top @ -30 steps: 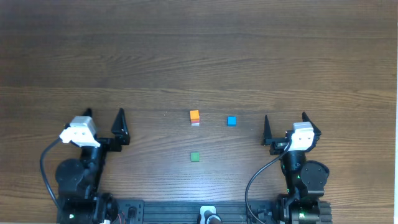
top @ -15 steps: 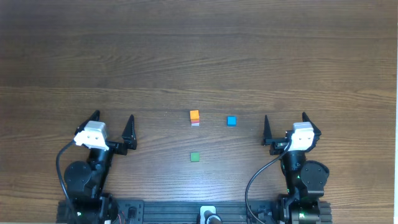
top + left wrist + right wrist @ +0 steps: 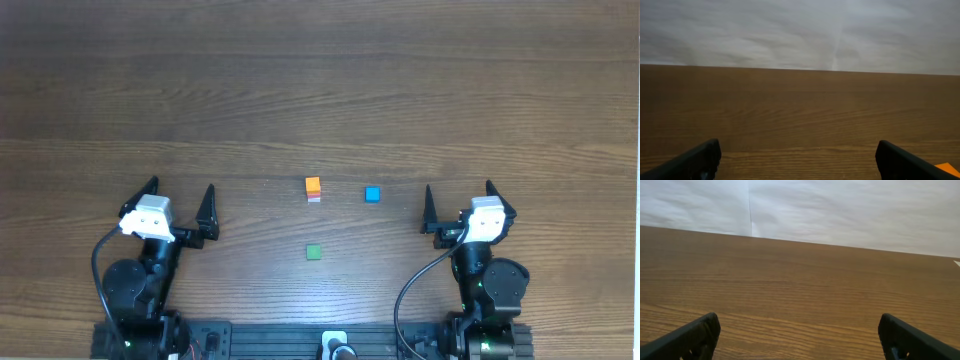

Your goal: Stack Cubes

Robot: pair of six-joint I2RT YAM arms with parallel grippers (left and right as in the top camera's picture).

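Now, left gripper [image 3: 180, 186]: I see its fingers spread wide with nothing between them. It sits well to the left of the orange cube [image 3: 313, 185], above bare wood of the table [image 3: 320, 80].
Orange cube: my landmark, near the middle of the table. A pale pink edge shows against the side facing the arm bases, and I cannot tell whether that is another cube beneath it. A corner of orange also shows beside one finger in the left wrist view.
Green cube [image 3: 313, 252]: alone on the wood, straight toward the arm bases from the orange cube and apart from it.
Blue cube [image 3: 372, 194]: near the orange cube on its right, not touching.
Right gripper [image 3: 458, 187]: fingers wide apart, holding nothing — well to the right of the orange cube, beyond the blue cube.
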